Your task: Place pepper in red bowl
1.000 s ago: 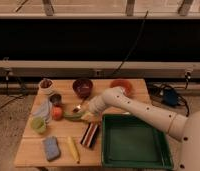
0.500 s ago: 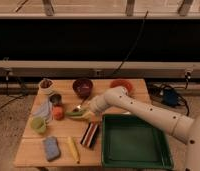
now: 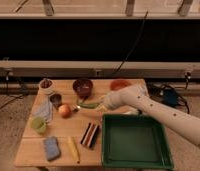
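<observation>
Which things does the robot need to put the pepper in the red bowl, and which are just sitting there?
Needed:
- pepper, held above mid-table
- red bowl, at the back right
- gripper, by the pepper's right end

Just lying about:
- maroon bowl
- orange fruit
- green tray
- yellow corn
- blue sponge
- small green cup

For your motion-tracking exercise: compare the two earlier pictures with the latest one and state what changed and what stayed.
The gripper has moved toward the back right, rising with the pepper in its grip. The pepper has been lifted off the table. The red bowl and green tray are unmoved; the orange fruit has shifted slightly right.
</observation>
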Robot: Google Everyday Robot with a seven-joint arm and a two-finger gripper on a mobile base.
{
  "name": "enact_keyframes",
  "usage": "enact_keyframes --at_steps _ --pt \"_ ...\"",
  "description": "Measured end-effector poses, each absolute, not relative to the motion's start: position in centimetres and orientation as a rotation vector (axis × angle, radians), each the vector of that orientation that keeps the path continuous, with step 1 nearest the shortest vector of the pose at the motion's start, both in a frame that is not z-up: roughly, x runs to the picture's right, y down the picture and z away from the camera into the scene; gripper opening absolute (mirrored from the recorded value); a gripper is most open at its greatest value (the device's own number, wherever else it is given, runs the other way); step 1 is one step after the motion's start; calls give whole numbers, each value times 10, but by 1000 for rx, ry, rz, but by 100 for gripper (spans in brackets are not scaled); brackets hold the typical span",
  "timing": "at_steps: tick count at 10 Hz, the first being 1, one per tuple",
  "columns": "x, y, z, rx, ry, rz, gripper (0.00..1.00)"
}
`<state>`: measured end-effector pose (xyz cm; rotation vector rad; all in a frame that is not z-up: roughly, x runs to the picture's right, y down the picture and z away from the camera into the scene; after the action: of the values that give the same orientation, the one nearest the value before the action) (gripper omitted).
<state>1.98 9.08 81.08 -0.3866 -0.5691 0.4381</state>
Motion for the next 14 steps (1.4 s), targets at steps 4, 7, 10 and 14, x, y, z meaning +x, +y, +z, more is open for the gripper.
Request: enact_keyframes --at_steps 4,7,10,14 --pt "100 61 818 -302 -496 560 0" --pt "146 34 837 -251 -452 645 0" --pt "167 20 861 -223 -414 703 0" --pt "188 3 885 -175 -367 749 32"
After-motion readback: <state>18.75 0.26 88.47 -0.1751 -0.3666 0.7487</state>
